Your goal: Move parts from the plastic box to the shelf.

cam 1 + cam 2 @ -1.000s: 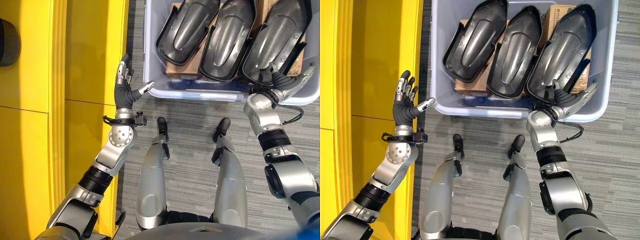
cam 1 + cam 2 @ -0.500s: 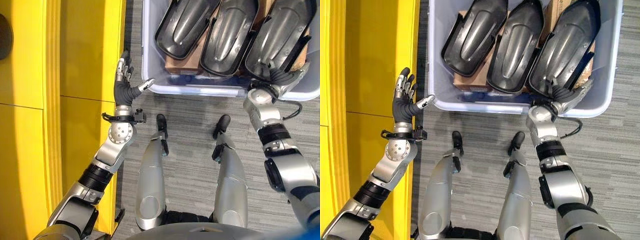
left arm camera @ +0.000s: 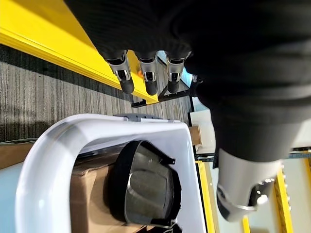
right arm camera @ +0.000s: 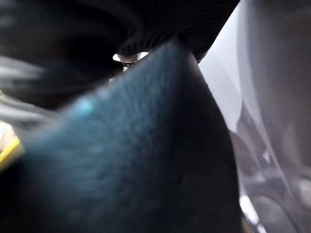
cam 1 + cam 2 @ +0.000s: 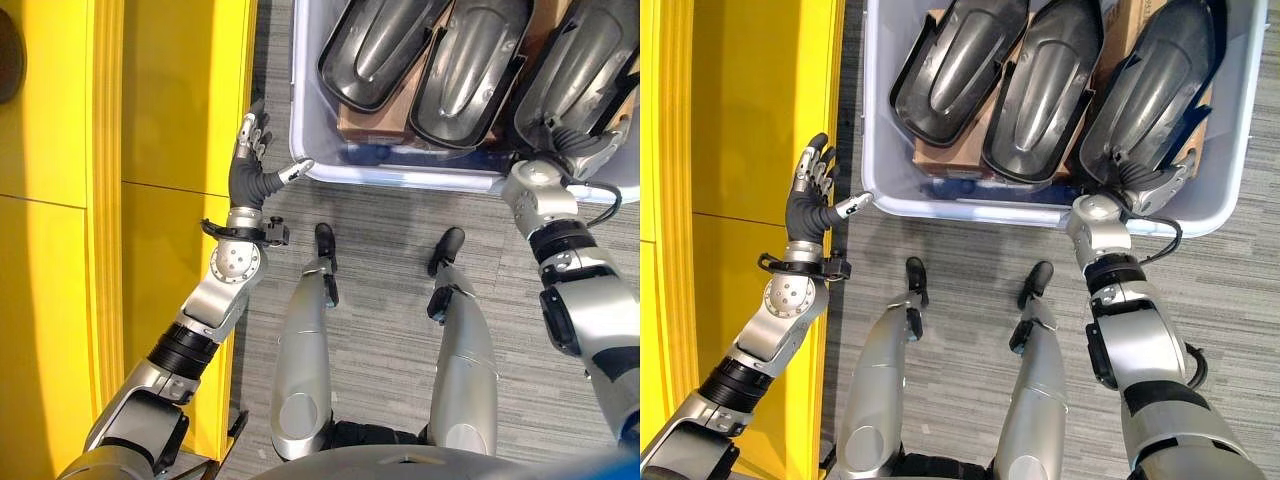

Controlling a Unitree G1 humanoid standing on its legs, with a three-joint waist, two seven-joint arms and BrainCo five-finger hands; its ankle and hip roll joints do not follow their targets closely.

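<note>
Three parts (image 5: pixel 1040 90) lie in the plastic box (image 5: pixel 875 120), none shelved. Left hand (image 5: pixel 248 165) beside it, fingers released; right hand (image 5: pixel 1145 190) at the rightmost part, grip indiscernible.

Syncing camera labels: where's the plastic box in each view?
Left eye: plastic box at top right, near rim towards the robot.
Right eye: top, centre to right.
Left wrist: white corner rim past the left hand.
Right wrist: pale wall, probably the box's.
Landmark: leftmost black part inside it.
</note>
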